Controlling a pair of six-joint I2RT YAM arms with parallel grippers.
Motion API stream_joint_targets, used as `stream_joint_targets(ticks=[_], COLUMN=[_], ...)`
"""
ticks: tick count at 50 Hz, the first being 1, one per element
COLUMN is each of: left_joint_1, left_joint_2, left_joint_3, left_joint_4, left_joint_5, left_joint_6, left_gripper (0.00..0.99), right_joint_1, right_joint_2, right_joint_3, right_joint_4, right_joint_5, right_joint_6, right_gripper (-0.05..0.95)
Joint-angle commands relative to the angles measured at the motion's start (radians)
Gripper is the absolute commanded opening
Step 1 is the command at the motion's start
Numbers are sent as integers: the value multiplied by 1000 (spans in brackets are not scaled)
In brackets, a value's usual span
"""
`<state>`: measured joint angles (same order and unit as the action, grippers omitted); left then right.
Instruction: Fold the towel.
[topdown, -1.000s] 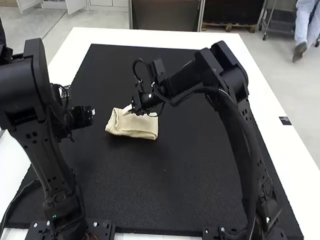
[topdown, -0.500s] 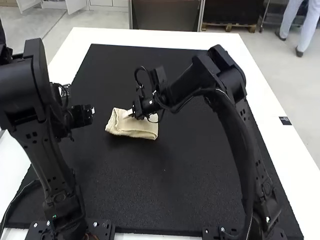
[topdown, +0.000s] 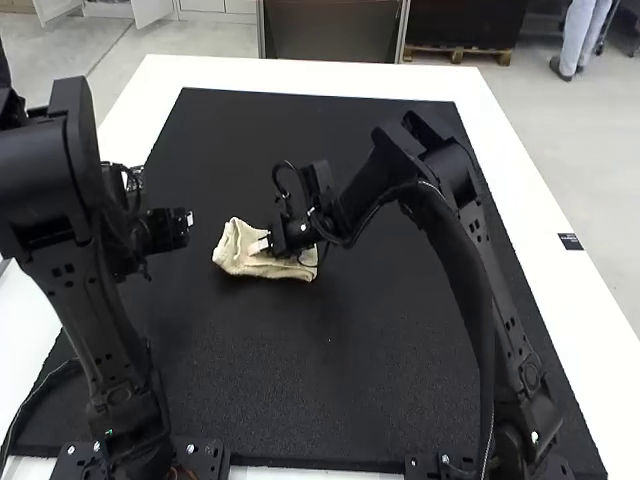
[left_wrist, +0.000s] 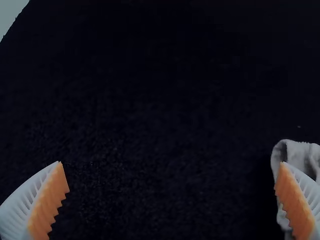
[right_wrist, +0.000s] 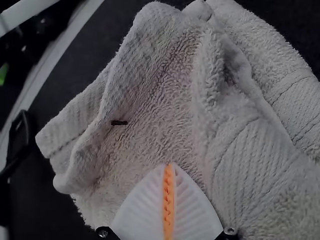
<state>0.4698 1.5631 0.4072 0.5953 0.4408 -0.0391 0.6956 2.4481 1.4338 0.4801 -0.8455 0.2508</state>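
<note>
Jaws brought together, the right tool (topdown: 260, 245) sits over the folded, rumpled towel (topdown: 238, 262), which lies on a black mat (topdown: 310, 400) covering much of the white table (topdown: 520, 190). Fingers meet along their length in the right wrist view, their tips at the cloth; whether they pinch any of it cannot be told. Well to one side of the towel, the left tool (topdown: 188, 219) hangs with its fingers spread wide and nothing between them. The right tool hides part of the towel in the high view, while the left wrist view catches just a cut-off edge of it behind one finger. Uneven layers and a raised ridge show up close, along with a small dark mark (right_wrist: 119, 122). The towel rests well inside the mat's borders, bare mat on its near side and beyond.
</note>
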Motion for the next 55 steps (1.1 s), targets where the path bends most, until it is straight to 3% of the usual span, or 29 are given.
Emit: stream_joint_targets(ticks=[1, 18, 23, 36, 46, 55], left_joint_1=[-11, -56, -66, -120, -166, -234], left_joint_2=[-29, -41, -63, -176, -314, -429], left_joint_3=[2, 22, 39, 125, 193, 248], left_joint_4=[9, 18, 11, -83, -152, -227], left_joint_5=[-8, -16, -16, -31, -96, -166], left_joint_6=[-2, -16, -41, -59, -70, -73], left_gripper=[966, 966, 966, 966, 966, 964], right_joint_1=[-1, -33, -47, -91, -130, -179], right_joint_2=[-40, -235, -304, -523, -690, -837], right_joint_3=[-21, -23, -49, -164, -259, -346], right_joint_4=[-8, 18, 23, 86, 146, 161], right_joint_5=[22, 23, 25, 97, 175, 227], right_joint_6=[2, 85, 85, 93, 116, 140], right_gripper=[-20, -20, -20, -20, -20, -20])
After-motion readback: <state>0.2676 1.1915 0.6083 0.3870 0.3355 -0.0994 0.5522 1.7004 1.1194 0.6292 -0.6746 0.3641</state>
